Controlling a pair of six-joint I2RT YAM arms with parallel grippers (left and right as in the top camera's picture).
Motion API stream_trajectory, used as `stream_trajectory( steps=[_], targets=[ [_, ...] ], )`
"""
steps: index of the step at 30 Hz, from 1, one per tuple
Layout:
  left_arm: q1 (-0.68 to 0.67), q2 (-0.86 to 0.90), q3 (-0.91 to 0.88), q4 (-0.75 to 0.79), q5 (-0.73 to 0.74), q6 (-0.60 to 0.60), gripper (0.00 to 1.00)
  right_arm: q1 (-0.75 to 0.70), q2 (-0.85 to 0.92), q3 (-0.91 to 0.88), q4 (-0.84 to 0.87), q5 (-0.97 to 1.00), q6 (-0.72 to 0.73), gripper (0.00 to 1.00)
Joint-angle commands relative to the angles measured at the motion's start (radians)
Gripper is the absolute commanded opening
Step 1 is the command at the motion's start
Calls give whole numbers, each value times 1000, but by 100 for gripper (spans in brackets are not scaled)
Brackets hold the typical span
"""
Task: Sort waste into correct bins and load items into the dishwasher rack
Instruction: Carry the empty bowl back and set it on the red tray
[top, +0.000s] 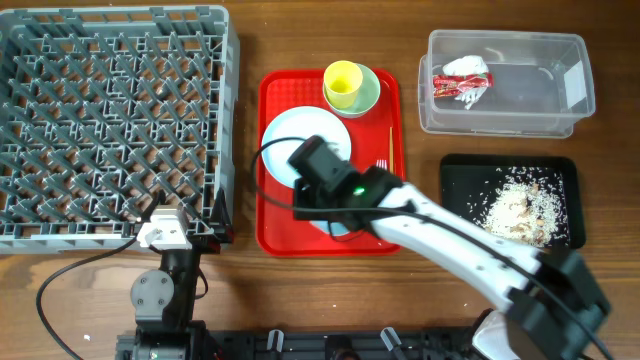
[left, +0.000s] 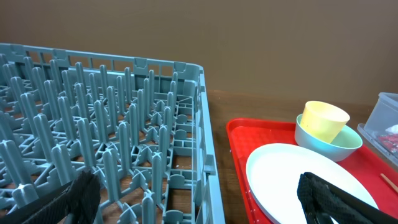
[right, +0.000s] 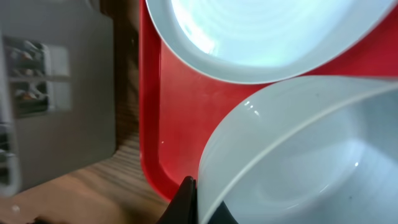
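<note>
Right gripper clamped on left rim of light blue bowl, at front edge of red tray; bowl just beside white plate; left gripper spread wide, holding nothing, at near right corner of dishwasher rack; strip of bare wood between rack wall and tray; yellow cup in pale green bowl at tray's far edge; wrapper in clear tub; rice scraps in black tray, both right of the red tray.

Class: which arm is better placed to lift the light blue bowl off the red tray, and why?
Right: the right gripper is shut on the rim of the light blue bowl, while the left gripper sits open beside the dishwasher rack.
</note>
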Motion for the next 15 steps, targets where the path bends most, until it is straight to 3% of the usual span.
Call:
stream_trajectory(
  steps=[1, 3, 6, 10, 12, 15],
  targets=[
    [-4, -3, -2, -5, -10, 16, 100, 19, 76, 4, 33, 34, 42, 4],
    [-4, -3, -2, -5, -10, 16, 100, 19, 81, 4, 45, -5, 37, 5],
    [-4, -3, -2, -5, -10, 16, 100, 19, 80, 9, 77, -89, -21, 14],
    [-4, -3, -2, -5, -10, 16, 100, 17, 71, 17, 73, -137, -70, 34],
    [-4, -3, -2, -5, -10, 16, 100, 1, 47, 52, 33, -179, -90, 47],
    [-4, -3, -2, -5, -10, 16, 100, -46, -3, 149, -75, -178, -127, 80]
  ],
)
